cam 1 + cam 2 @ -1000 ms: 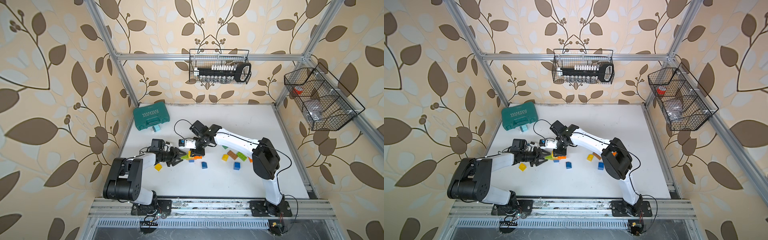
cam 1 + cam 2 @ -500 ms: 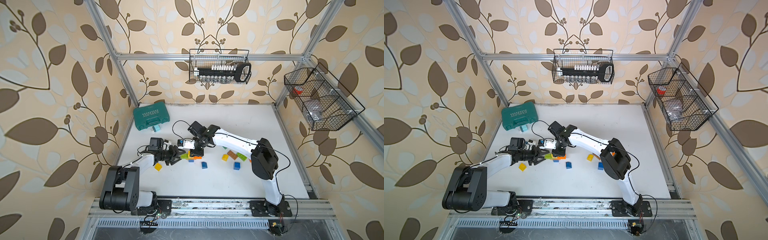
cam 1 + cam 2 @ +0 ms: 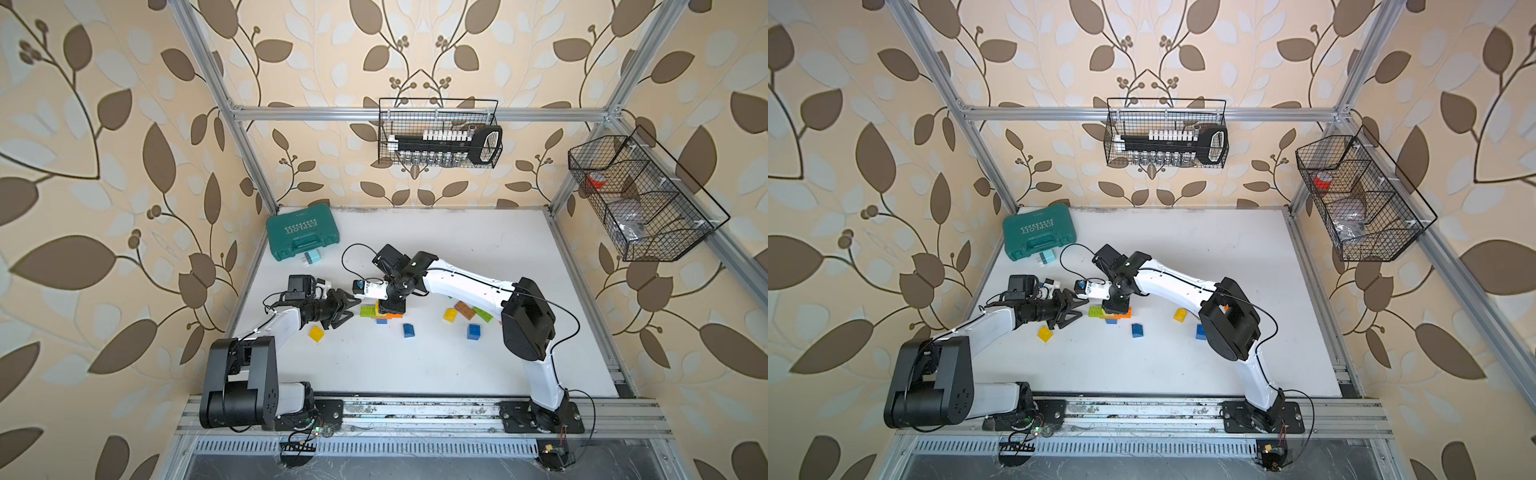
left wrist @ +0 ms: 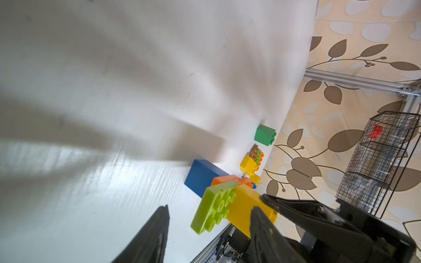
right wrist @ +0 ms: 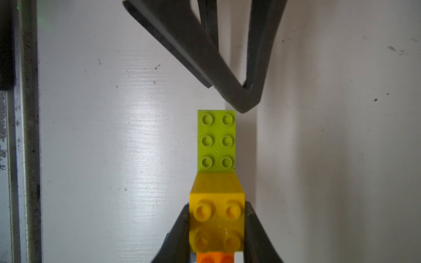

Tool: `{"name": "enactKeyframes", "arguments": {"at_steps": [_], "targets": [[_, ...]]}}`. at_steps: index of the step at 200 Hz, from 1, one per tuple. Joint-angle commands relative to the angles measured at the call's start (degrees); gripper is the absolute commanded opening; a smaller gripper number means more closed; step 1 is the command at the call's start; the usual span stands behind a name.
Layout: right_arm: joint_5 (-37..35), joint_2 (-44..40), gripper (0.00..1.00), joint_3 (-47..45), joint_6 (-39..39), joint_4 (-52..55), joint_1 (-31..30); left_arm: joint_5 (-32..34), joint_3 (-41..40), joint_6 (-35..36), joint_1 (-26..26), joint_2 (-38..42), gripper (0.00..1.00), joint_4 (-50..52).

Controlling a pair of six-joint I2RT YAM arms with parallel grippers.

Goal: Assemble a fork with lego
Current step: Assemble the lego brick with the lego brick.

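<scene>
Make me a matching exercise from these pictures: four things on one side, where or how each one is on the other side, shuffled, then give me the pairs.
1. yellow brick
2. lime brick
3. left gripper
4. teal case

A. open, gripping nothing
B. closed, at the far left
C. clamped in the right gripper
D. joined to the yellow brick's end, six studs bare

Pairs: 1-C, 2-D, 3-A, 4-B

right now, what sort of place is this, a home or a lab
Most likely a robot lab test cell, not a home: two arms bolted to a rail, an aluminium frame with wallpaper panels around a white table, lego bricks scattered on it.
</scene>
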State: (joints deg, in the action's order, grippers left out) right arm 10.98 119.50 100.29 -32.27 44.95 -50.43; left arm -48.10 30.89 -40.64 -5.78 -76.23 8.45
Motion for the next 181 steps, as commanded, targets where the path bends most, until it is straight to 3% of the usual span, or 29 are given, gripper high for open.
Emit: {"name": "enactKeyframes", "arguments": {"at_steps": [1, 81, 159, 181], "targets": [[-1.84, 2.25, 0.14, -2.95, 0.15, -0.19, 0.7, -2.22, 0.9, 1.63, -0.93, 1.13, 0.6, 0.19], [4.46, 6.18, 0.16, 11.99, -2.4, 2.95, 1.85, -3.3, 2.41, 1.96, -3.87, 2.49, 0.62, 1.5], [1.03, 15.87, 0.19, 23.37, -4.43, 13.63, 1.47, -4.29, 3.12, 3.38, -6.57, 2.24, 0.62, 3.33], [1.32, 16.85, 0.25, 23.82, -4.3, 14.2, 1.27, -4.46, 3.17, 3.46, -6.59, 1.7, 0.62, 3.25]]}}
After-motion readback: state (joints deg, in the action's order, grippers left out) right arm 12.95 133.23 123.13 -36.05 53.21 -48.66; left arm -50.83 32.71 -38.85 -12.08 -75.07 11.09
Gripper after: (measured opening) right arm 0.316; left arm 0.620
